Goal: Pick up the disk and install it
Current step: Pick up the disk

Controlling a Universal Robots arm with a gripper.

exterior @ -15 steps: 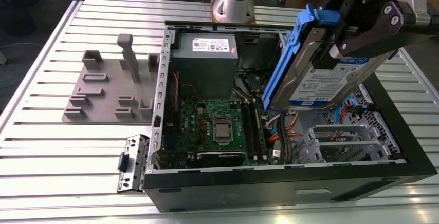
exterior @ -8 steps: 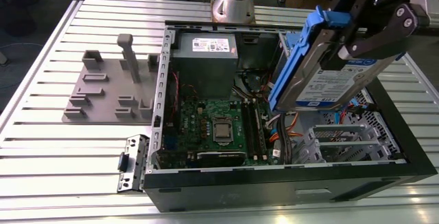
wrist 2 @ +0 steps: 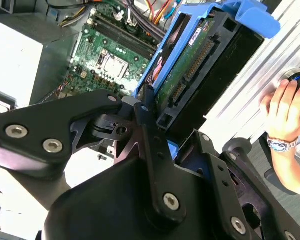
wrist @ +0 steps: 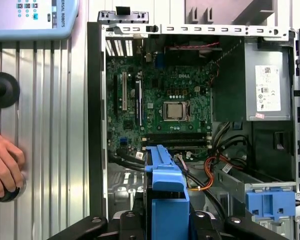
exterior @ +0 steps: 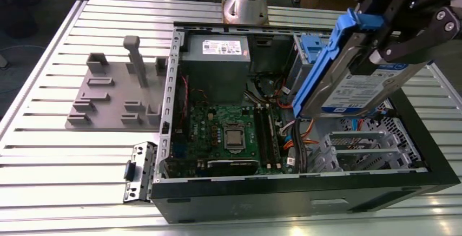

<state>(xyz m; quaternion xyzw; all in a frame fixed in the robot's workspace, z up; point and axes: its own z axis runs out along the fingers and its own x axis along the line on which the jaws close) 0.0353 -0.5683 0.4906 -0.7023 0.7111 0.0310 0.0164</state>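
The gripper (exterior: 401,40) was clamped on the upper end of the disk (exterior: 351,87), its black fingers pinching the blue-framed drive from either side. The disk hung tilted below it, clear of everything, with the label side facing the exterior view. In the second wrist view the disk (wrist 2: 190,65) showed its connector edge right beside the gripper (wrist 2: 159,127).

Directly beneath the disk sat the open computer case (exterior: 289,201), with the grey drive cage (exterior: 361,148) nearest. The motherboard (exterior: 231,128) lay further off, and the power supply box (exterior: 215,52) beyond that. A person's hand (wrist: 2,167) rested on the ribbed table (exterior: 72,192) outside the case.

The pick looked complete and the install was in hand. I judged that seating the drive called for levelling it and lining its frame up with the cage rails.
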